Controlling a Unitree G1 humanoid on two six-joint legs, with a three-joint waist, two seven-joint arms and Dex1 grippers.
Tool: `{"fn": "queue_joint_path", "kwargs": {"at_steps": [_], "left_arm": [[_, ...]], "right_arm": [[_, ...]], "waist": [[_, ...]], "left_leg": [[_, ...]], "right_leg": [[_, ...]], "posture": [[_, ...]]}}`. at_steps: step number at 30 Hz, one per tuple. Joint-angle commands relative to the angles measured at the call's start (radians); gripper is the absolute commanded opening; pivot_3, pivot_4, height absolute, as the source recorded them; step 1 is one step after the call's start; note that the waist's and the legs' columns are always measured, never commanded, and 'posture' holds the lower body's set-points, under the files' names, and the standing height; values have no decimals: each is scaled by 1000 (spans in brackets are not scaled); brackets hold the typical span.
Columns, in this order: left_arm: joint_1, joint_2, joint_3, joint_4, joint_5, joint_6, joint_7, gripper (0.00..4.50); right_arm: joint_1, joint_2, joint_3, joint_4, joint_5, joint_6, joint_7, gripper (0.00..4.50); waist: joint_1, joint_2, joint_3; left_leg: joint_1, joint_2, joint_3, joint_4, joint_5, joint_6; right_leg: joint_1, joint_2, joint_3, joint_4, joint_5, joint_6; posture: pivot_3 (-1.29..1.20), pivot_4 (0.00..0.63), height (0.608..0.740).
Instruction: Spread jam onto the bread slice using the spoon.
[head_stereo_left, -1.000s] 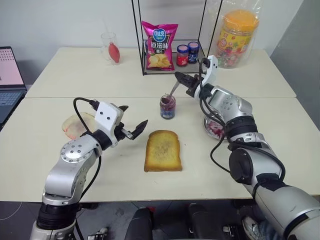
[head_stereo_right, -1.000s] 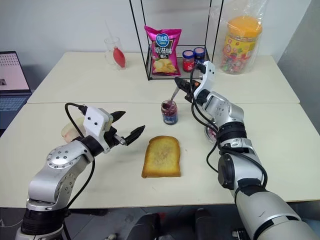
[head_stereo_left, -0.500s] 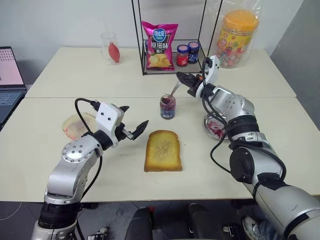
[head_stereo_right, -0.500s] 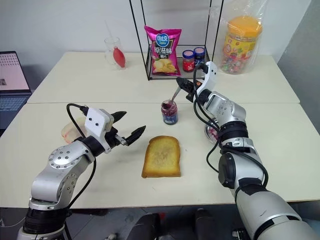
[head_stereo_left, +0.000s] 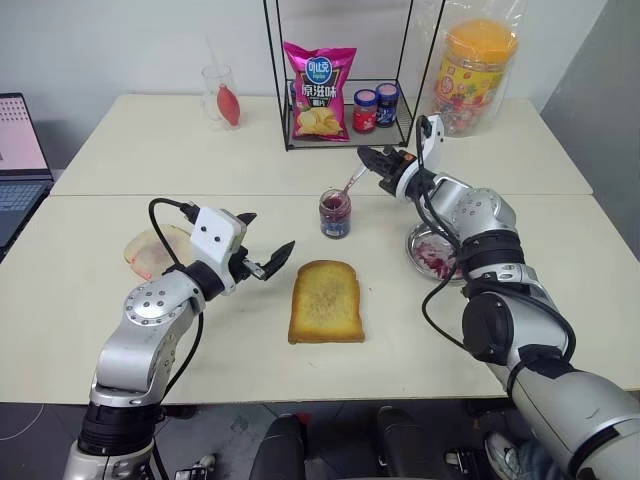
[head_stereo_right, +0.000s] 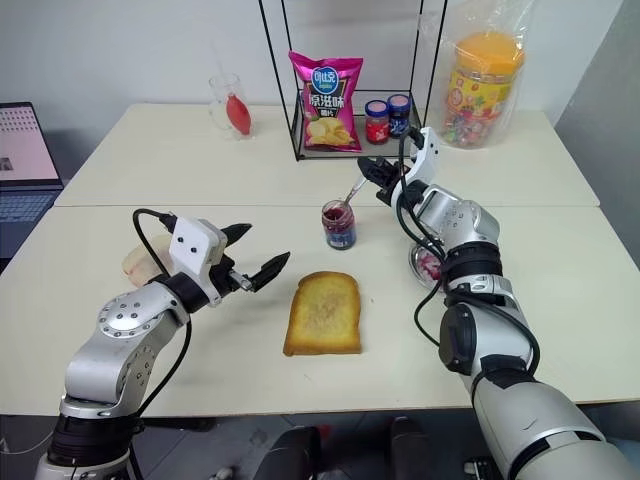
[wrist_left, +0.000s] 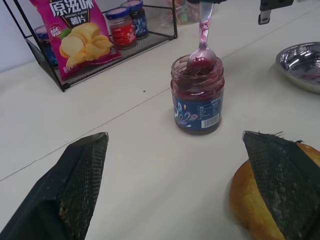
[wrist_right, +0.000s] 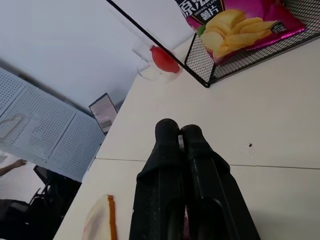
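bread slice: the bread slice (head_stereo_left: 326, 300) lies flat on the table (head_stereo_left: 520, 330), nearest the robot, bare of jam. Toasted, so likely stiff, light and crumbly at the crust; best pressed on lightly, not gripped.
left gripper: the left gripper (head_stereo_left: 262, 246) hovers just beside the slice's left edge, jaws wide apart, holding nothing.
jam: the jam (wrist_left: 197, 82) sits in an open glass jar (wrist_left: 197, 102) just beyond the slice. Sticky and soft, probably clings to metal; the jar looks light enough to tip or slide.
spoon: the spoon (wrist_left: 202, 55) stands tilted, its bowl at the jar's mouth and smeared purple. Thin, rigid, slippery; the upper handle is the place to hold.
right gripper: the right gripper (head_stereo_left: 372, 160) has its jaws clamped together on the handle's top end, beyond the jar.
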Motion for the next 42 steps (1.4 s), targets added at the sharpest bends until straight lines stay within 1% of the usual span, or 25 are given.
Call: {"fn": "queue_joint_path", "kwargs": {"at_steps": [1,9,11,20,27,32,35,39,42], "left_arm": [[-11,-3,14,-11,2,-24,-3,4500],[-21,-6,19,-11,0,-29,-4,4500],[-21,-1,24,-17,-11,-34,-18,4500],[-31,31,49,-22,-52,-33,-94,4500],[-40,29,45,-32,-56,-21,-104,4500],[-29,41,52,-50,-62,-13,-114,4500],[-15,65,54,-61,-46,-19,-127,4500],[43,124,77,-102,-47,-40,-178,4500],[124,161,119,-155,-93,-25,-226,4500]], "right_arm": [[-18,-1,-33,-31,45,10,-20,23],[-25,-16,-61,-12,55,4,-41,23],[-32,-22,-81,-10,69,8,-50,23],[-26,-18,-102,-31,111,32,-71,23],[-21,-15,-106,-35,127,31,-85,23],[-19,-8,-112,-90,161,68,-91,23],[-5,0,-106,-170,194,119,-101,23],[42,34,-108,-397,297,260,-165,23],[126,58,-84,-601,382,381,-216,23]], "waist": [[0,0,0],[0,0,0],[0,0,0],[0,0,0],[0,0,0],[0,0,0],[0,0,0],[0,0,0],[0,0,0]], "left_leg": [[0,0,0,0,0,0],[0,0,0,0,0,0],[0,0,0,0,0,0],[0,0,0,0,0,0],[0,0,0,0,0,0],[0,0,0,0,0,0],[0,0,0,0,0,0],[-1,1,0,-1,0,0],[-1,1,0,-1,0,0]], "right_leg": [[0,0,0,0,0,0],[0,0,0,0,0,0],[0,0,0,0,0,0],[0,0,0,0,0,0],[0,0,0,0,0,0],[0,0,0,0,0,0],[0,0,0,0,0,0],[-1,1,0,0,0,0],[-1,1,0,0,0,0]], "posture": [[0,150,740],[0,150,740],[0,150,740],[0,150,740],[0,150,740],[0,150,740],[0,150,740],[0,150,740],[0,150,740]]}}
